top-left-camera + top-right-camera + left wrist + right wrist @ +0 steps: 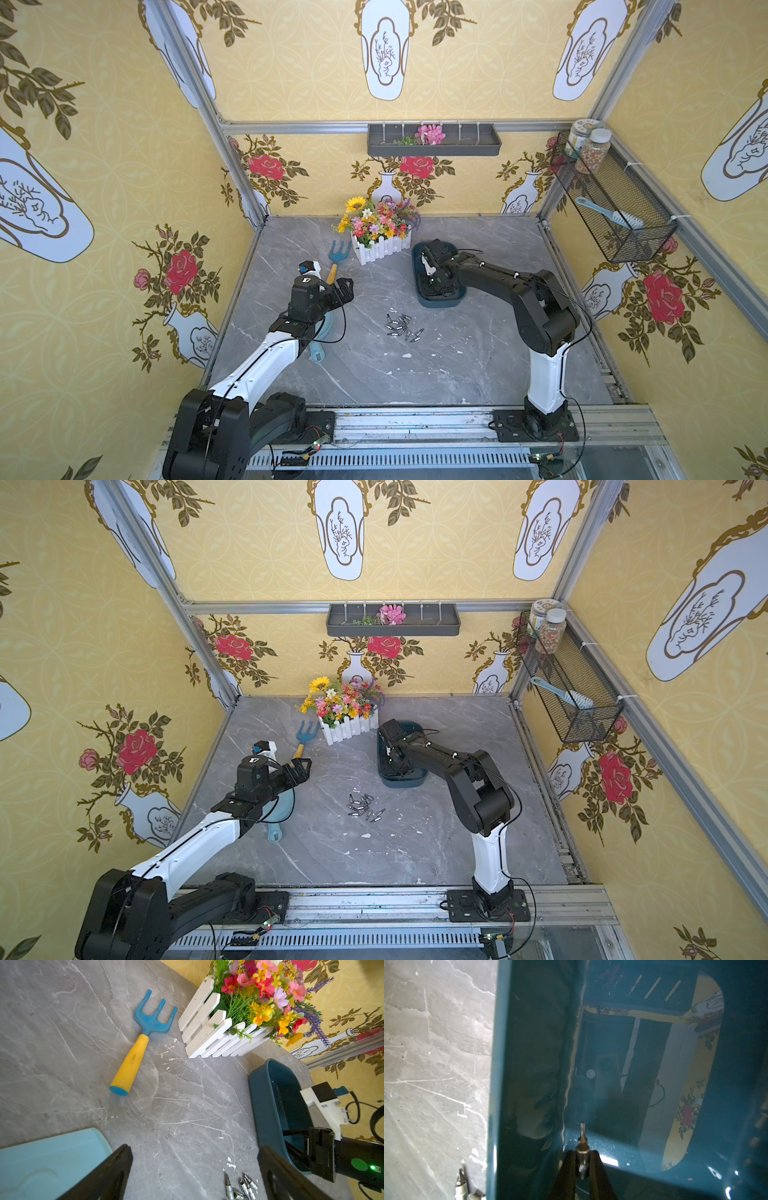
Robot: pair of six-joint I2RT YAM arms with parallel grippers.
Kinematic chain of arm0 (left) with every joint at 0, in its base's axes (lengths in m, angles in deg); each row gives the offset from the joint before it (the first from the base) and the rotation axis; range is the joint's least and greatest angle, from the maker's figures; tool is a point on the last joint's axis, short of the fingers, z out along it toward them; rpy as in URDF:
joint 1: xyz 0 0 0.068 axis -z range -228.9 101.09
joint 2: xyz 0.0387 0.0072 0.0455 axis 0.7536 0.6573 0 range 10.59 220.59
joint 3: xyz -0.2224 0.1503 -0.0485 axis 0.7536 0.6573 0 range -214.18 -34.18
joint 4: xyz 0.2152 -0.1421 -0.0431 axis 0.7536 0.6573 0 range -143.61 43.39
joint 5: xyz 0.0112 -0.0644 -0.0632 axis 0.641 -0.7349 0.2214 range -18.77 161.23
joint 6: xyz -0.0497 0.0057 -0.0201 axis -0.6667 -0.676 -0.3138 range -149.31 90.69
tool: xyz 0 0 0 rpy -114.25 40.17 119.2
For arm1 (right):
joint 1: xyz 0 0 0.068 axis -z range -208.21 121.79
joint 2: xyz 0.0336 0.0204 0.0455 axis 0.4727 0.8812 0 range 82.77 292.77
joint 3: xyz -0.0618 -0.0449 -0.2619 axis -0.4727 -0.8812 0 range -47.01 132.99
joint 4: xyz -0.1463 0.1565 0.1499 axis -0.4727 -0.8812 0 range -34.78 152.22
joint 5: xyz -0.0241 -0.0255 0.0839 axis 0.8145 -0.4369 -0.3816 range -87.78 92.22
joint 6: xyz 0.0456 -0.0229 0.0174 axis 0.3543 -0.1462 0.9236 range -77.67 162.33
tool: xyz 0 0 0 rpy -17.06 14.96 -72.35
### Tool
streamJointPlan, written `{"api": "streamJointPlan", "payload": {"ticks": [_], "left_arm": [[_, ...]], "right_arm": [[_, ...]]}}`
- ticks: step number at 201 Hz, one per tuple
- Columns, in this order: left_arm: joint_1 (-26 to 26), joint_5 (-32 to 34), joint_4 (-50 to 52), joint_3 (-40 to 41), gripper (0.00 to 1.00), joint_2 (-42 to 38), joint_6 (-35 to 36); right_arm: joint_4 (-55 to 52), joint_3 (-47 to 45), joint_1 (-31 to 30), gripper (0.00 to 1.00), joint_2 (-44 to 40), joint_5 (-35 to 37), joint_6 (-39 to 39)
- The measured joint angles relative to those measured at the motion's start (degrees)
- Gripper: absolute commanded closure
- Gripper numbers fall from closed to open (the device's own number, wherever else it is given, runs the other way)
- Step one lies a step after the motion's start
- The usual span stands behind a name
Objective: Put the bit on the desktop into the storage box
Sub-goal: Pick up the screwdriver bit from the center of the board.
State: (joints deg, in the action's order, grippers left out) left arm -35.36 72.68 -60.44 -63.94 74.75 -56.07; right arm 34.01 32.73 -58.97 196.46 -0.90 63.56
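Several silver bits (pixel 401 326) (pixel 365 808) lie in a loose heap in the middle of the grey marble desktop (pixel 457 365). The dark teal storage box (pixel 440 303) (pixel 405 782) stands just behind them. My right gripper (pixel 582 1152) reaches down inside the box and is shut on one bit (pixel 582 1140), whose tip points at the glossy box floor. In both top views the right wrist hides those jaws. My left gripper (pixel 347 289) (pixel 195 1148) hovers open and empty at the left, over bare desktop beside the heap (pixel 243 1186).
A blue and yellow hand rake (pixel 336 257) and a white fenced flower planter (pixel 380 237) stand at the back. A pale blue scoop (pixel 320 332) lies under my left arm. A grey wall tray (pixel 434 141) and a mesh basket (pixel 615 208) hang on the walls.
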Motion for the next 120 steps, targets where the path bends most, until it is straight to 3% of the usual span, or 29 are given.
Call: {"api": "streamJointPlan", "payload": {"ticks": [43,120], "left_arm": [[0.13,-0.15,-0.07,0.20,0.00,0.00,0.00],[0.52,-0.20,-0.46,0.94,0.00,-0.59,0.02]], "right_arm": [[-0.02,0.00,-0.02,0.60,-0.31,0.02,-0.04],[-0.57,0.00,-0.07,0.57,-3.82,0.90,-0.50]]}}
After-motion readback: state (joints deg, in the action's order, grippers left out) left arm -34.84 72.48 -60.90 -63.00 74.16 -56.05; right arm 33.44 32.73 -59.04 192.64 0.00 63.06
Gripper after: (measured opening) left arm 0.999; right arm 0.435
